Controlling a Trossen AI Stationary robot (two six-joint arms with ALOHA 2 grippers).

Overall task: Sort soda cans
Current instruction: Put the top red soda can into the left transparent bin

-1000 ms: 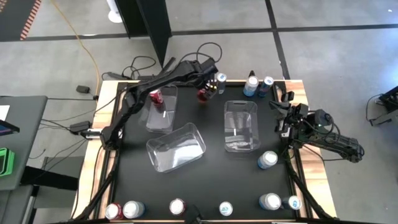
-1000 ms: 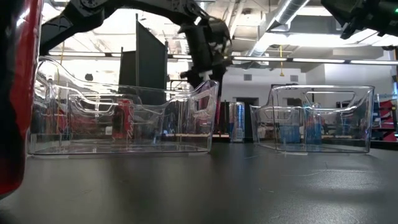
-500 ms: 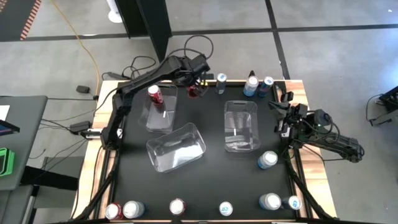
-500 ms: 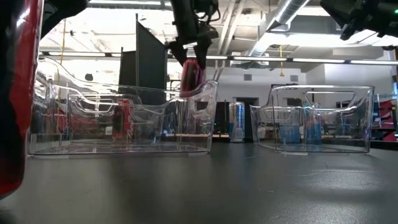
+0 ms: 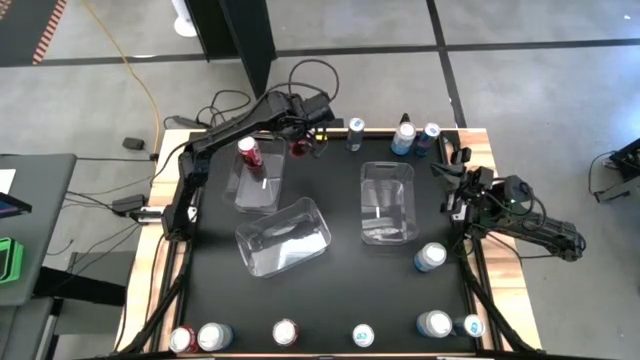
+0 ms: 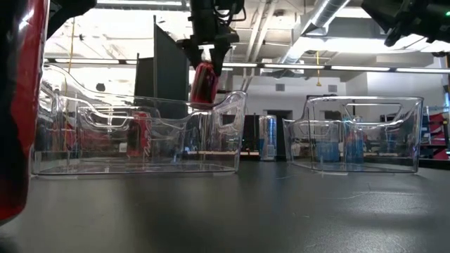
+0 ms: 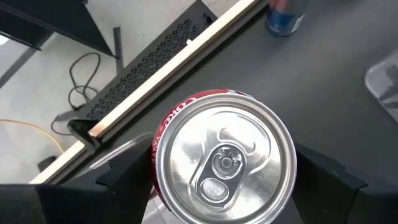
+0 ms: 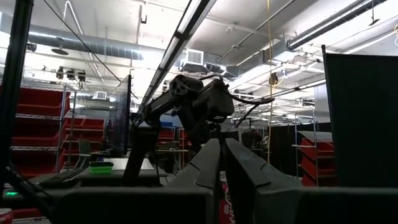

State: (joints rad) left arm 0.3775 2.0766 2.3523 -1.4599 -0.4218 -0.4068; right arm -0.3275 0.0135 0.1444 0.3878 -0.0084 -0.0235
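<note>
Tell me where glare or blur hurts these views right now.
Low view: a huge blurred red can fills the near edge, and bright ceiling lights backlight the left gripper. Left wrist view: the held can's top is sharp, with soft reflections. Right wrist view: dark foreground against bright lights.

- You have a red can (image 7: 224, 155), silver top, white script on its side, between the dark fingers (image 7: 124, 180).
- Beyond the fingers: black table (image 5: 330, 290), clear bins (image 5: 283, 234), a blue can (image 7: 285, 14).

The black desk (image 5: 330, 290) with its wooden rim carries three clear bins (image 5: 388, 203) mid-surface, and soda cans (image 5: 286, 333) line its near and far edges.
</note>
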